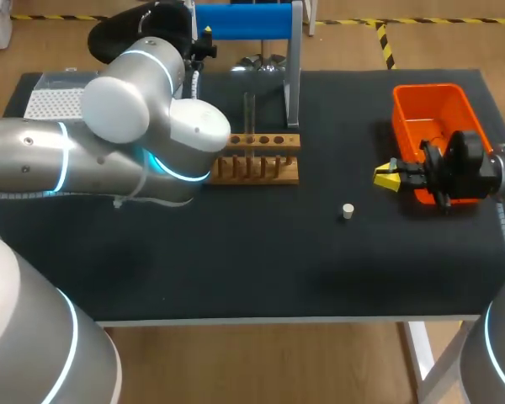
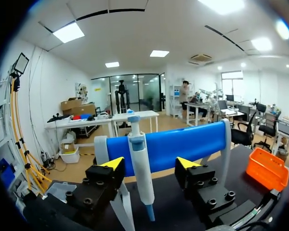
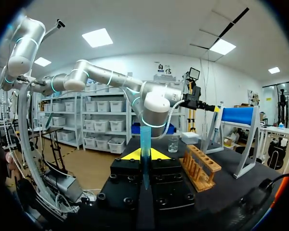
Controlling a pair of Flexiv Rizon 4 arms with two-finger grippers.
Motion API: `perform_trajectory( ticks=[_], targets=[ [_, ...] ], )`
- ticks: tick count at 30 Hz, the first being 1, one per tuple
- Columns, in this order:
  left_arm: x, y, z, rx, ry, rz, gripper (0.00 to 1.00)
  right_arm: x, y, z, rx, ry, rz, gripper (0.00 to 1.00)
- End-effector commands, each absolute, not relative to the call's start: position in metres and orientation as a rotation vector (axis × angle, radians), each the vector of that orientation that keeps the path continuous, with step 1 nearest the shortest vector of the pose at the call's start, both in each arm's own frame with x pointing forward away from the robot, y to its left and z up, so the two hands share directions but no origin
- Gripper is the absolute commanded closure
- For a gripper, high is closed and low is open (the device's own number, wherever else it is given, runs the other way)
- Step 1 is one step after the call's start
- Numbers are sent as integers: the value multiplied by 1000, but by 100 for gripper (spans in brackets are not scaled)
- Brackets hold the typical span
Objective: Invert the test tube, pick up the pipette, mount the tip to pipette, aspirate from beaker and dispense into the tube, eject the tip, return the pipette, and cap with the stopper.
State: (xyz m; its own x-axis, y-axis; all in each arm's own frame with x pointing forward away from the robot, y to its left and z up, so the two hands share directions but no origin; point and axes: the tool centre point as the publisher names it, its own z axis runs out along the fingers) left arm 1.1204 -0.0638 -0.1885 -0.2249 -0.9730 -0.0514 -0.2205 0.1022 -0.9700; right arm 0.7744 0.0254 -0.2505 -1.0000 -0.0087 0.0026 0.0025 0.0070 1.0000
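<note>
Nearest you on the dark surface [image 1: 236,269] lies a small white stopper [image 1: 348,211]. Just past it, to the right, your right gripper [image 1: 385,178] is clamped on a blue-tinted pipette tip, pinched between its yellow tips, beside an orange bin [image 1: 429,101]. Further back stands a wooden rack [image 1: 257,158] (a clear beaker [image 3: 173,143] shows beyond it from the right wrist). Farthest back, your left gripper [image 2: 150,163] has its fingers apart either side of the pipette [image 2: 139,159], not touching it, which hangs on a blue stand [image 2: 192,142].
</note>
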Motion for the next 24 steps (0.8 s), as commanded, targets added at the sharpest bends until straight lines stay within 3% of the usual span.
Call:
perform_trajectory(
  ticks=[1,6,7,11,15,19,24],
  targets=[
    [1126,-67,-198,-1193,1554,-1206,32,773,25,-250,6,-2227,-2206,100],
    [1129,-68,-202,-1189,1543,-1207,26,773,25,-250,6,-2227,-2206,100],
    [1129,-69,-203,-1186,1541,-1208,20,773,25,-250,6,-2227,-2206,100],
    [1132,-70,-205,-1184,1539,-1210,18,773,25,-250,6,-2227,-2206,100],
    [1135,-71,-207,-1183,1536,-1211,28,773,25,-250,6,-2227,-2206,100],
    [1137,-71,-207,-1184,1533,-1210,47,773,25,-250,6,-2227,-2206,100],
    [1139,-72,-206,-1188,1529,-1208,50,773,25,-250,6,-2227,-2206,100]
  ],
)
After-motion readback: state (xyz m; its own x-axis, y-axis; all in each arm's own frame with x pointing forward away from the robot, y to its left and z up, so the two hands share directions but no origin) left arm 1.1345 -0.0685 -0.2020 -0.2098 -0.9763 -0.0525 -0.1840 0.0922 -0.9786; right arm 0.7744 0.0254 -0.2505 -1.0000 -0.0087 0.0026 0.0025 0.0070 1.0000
